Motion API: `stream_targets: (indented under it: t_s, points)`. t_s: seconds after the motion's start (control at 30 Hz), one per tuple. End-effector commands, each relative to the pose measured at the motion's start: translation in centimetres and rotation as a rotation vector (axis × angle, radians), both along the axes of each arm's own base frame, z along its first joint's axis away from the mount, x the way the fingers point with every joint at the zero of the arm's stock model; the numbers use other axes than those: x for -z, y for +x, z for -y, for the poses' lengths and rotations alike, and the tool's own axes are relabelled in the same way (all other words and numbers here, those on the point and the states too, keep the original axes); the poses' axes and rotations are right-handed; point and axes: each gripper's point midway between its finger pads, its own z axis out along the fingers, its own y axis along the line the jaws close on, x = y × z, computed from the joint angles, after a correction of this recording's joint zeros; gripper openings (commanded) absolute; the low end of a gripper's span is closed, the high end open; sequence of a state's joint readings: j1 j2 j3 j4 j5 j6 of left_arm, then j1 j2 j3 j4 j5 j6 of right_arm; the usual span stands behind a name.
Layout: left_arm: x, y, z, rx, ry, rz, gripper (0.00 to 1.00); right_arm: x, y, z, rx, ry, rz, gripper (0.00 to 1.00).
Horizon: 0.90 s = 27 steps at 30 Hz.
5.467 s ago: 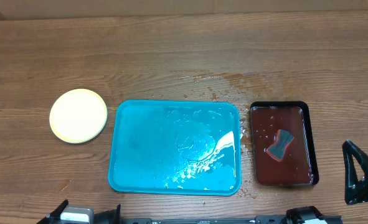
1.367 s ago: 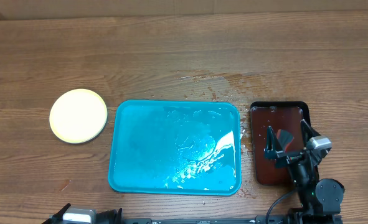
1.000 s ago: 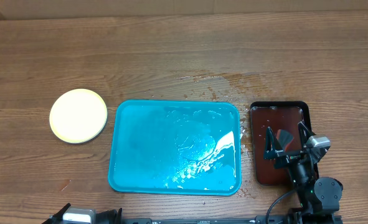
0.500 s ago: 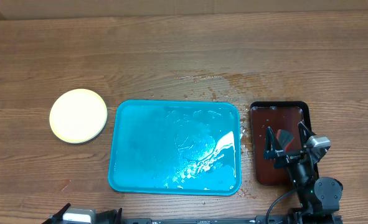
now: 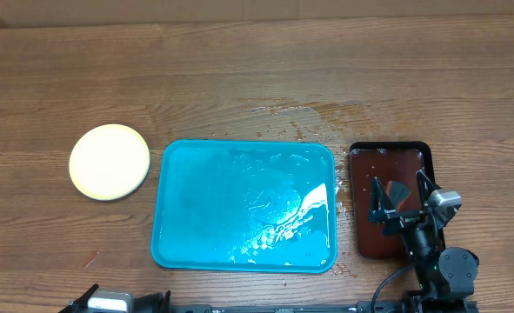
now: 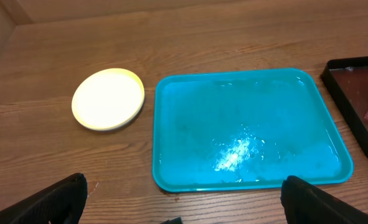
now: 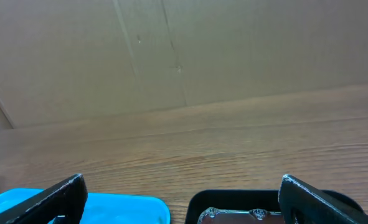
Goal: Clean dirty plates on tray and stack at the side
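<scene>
A pale yellow plate (image 5: 109, 162) lies on the table left of the tray; it looks like a stack, but I cannot tell how many plates it holds. It also shows in the left wrist view (image 6: 108, 98). The turquoise tray (image 5: 196, 200) is wet and holds no plates; the left wrist view (image 6: 190, 124) shows it too. My right gripper (image 5: 401, 196) is open over the dark tray, its fingers on either side of a sponge (image 5: 396, 189). My left gripper (image 6: 184, 182) is open near the table's front edge, in front of the turquoise tray.
A dark brown-red, black-rimmed tray (image 5: 387, 156) of reddish liquid sits right of the turquoise tray, seen also in the left wrist view (image 6: 352, 81) and the right wrist view (image 7: 233, 202). Water is spilled on the table behind the trays (image 5: 309, 113). A cardboard wall (image 7: 171, 50) stands at the back.
Since 5.5 s ago my right gripper moved from the table's right edge to over the dark tray. Over the last second nothing has visibly moved.
</scene>
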<state>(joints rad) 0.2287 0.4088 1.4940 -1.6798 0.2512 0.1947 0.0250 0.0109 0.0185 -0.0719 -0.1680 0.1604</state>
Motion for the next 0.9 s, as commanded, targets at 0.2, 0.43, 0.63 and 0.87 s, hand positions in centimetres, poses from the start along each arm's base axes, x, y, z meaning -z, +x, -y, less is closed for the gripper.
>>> stream_targets:
  t_s: [0.2, 0.43, 0.63, 0.87]
  points:
    - [-0.2, -0.2, 0.2, 0.015, 0.007, 0.012, 1.0, 0.3, 0.1, 0.4, 0.018, -0.003, 0.001, 1.0]
    - [-0.9, 0.3, -1.0, -0.033, 0.055, 0.044, 1.0, 0.3, 0.1, 0.4, 0.018, -0.003, 0.001, 1.0]
    - [-5.0, 2.3, -1.3, 0.029, 0.214, 0.234, 1.0, 0.3, 0.1, 0.4, 0.018, -0.003, 0.001, 1.0]
    - [-11.6, 5.0, -0.8, 0.108, 0.314, 0.539, 1.0, 0.3, 0.1, 0.4, 0.018, -0.003, 0.001, 1.0]
